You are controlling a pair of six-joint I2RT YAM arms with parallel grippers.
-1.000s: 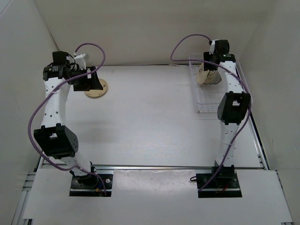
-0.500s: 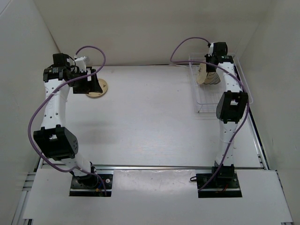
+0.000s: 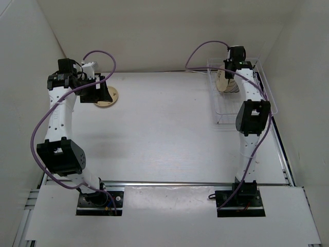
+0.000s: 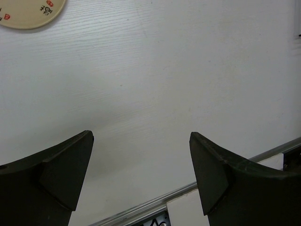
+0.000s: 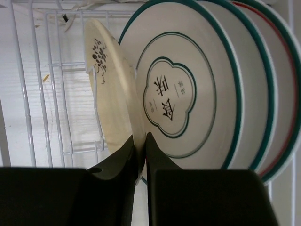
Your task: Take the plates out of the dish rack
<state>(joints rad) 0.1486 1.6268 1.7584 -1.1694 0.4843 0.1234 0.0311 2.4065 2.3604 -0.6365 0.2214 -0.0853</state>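
Observation:
The white wire dish rack (image 3: pixel 222 110) stands at the back right. In the right wrist view at least four plates stand upright in the rack (image 5: pixel 40 94): a small tan plate with a dark spot (image 5: pixel 106 89), a white plate with dark green rings (image 5: pixel 197 89), and a green-rimmed and a red-rimmed plate (image 5: pixel 282 99) mostly hidden behind it. My right gripper (image 5: pixel 140 148) is shut on the tan plate's lower rim; it also shows in the top view (image 3: pixel 230 76). My left gripper (image 4: pixel 141 174) is open and empty above the table. In the top view it (image 3: pixel 100 92) hovers beside another tan plate (image 3: pixel 106 99) lying flat.
The flat tan plate with red marks shows at the top left corner of the left wrist view (image 4: pixel 28 12). White walls close in the table at the back and on both sides. A metal rail (image 3: pixel 195 183) runs along the near edge.
My right gripper has closed on the tan plate in the rack. My left arm shifted slightly by the flat tan plate, then held still.

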